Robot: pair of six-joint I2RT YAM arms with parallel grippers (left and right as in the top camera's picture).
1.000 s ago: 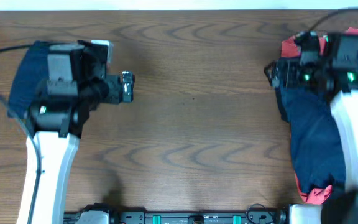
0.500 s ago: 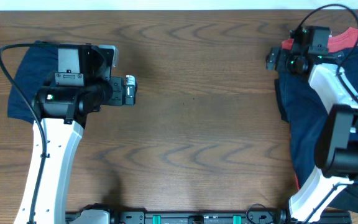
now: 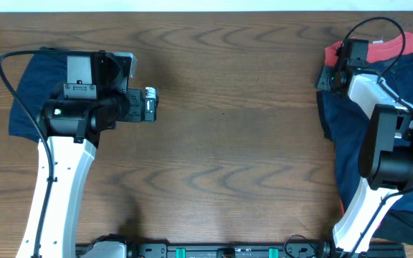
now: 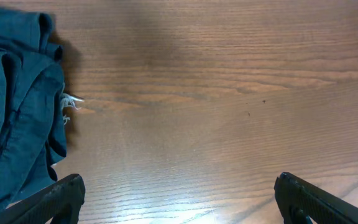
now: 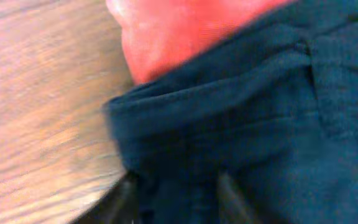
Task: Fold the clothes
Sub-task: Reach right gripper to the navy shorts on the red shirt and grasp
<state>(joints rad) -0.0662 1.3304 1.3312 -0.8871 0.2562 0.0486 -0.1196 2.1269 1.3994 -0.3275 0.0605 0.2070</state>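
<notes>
A heap of dark navy shorts [image 3: 357, 158] lies at the table's right edge on a coral-red T-shirt [image 3: 382, 49]. My right gripper [image 3: 326, 72] is at the heap's far left corner. In the right wrist view its blurred fingers [image 5: 129, 194] stand close together with the navy shorts' [image 5: 260, 112] edge between them, the red shirt [image 5: 179, 31] just beyond. Another navy pair [image 3: 27, 86] lies flat at the far left, partly under my left arm. My left gripper [image 3: 149, 104] hangs open over bare wood [image 4: 179, 183], the navy cloth [image 4: 11, 93] to its left.
A small white thread tag [image 4: 70, 104] sticks out of the left shorts' edge. Black cables [image 3: 375, 18] loop above both arms. The arms' base rail [image 3: 221, 251] runs along the table's near edge.
My right arm has swung back over the heap and its gripper has dropped to the heap's far left corner, jaws closing on the navy cloth. My left gripper barely moved, then stayed still.
</notes>
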